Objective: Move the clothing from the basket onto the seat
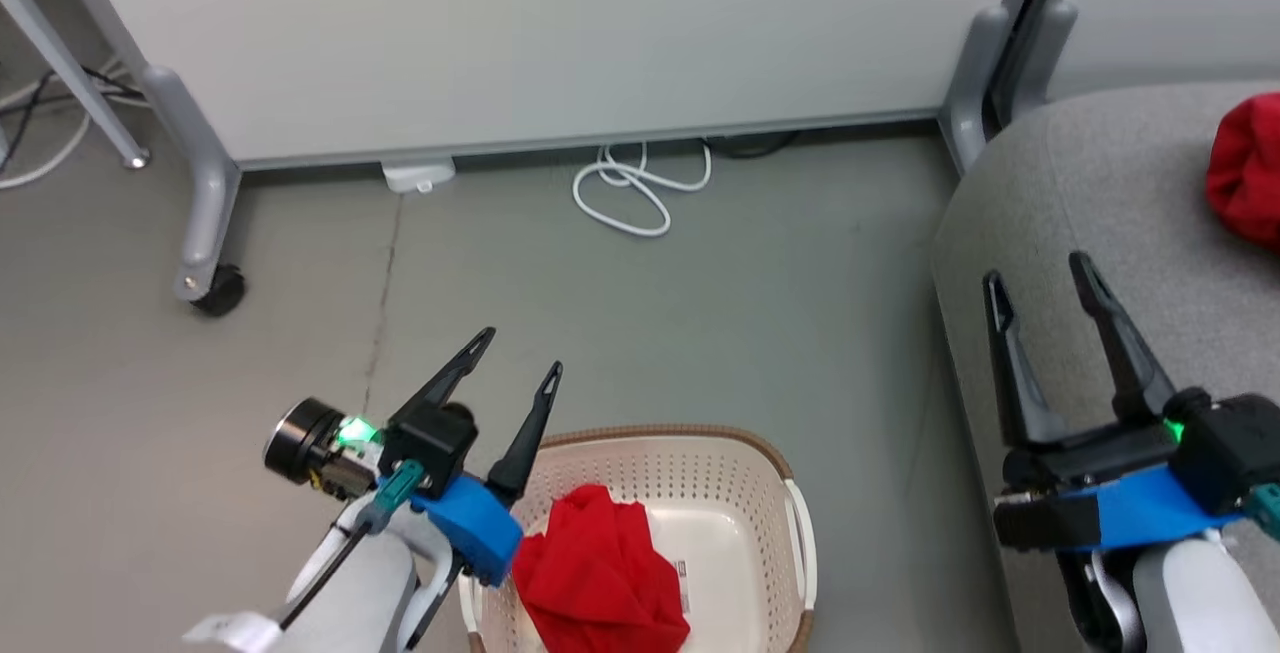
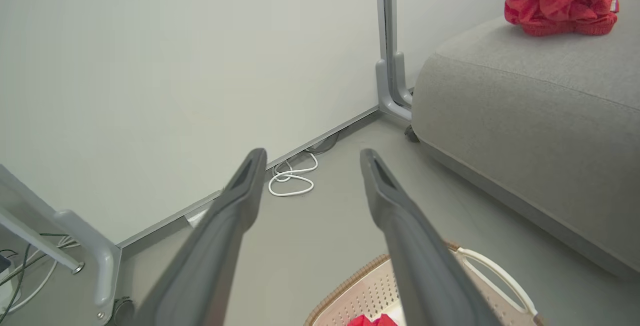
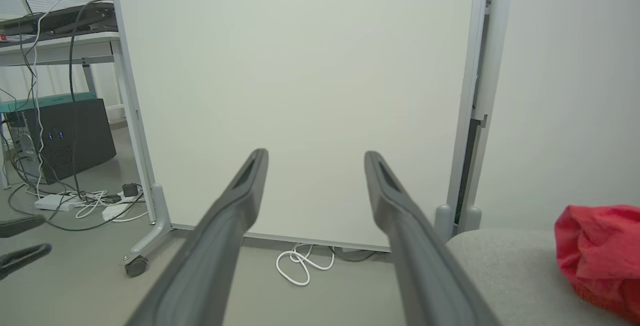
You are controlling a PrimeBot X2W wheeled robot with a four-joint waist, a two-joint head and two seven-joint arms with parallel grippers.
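Clothing half moved: crumpled red garment (image 1: 1245,168) on grey fabric sofa (image 1: 1100,193) past my right gripper (image 1: 1037,269); plain red garment (image 1: 600,583) in cream perforated basket (image 1: 740,478) beside my left gripper (image 1: 521,351); both gape, empty.

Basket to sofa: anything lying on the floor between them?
Nothing; the head view shows bare grey floor between the basket and the sofa.

Your basket (image 1: 700,445) sits on the floor (image 1: 700,313) with the first garment (image 1: 600,573) in it. To its right stands the sofa (image 1: 1100,193), the second garment (image 1: 1245,173) on it. Behind both stands a partition panel (image 1: 550,33), a coiled cable (image 1: 635,188) at its foot. Your left end effector (image 1: 521,351) hangs above the basket's left rim, your right end effector (image 1: 1036,268) above the sofa.
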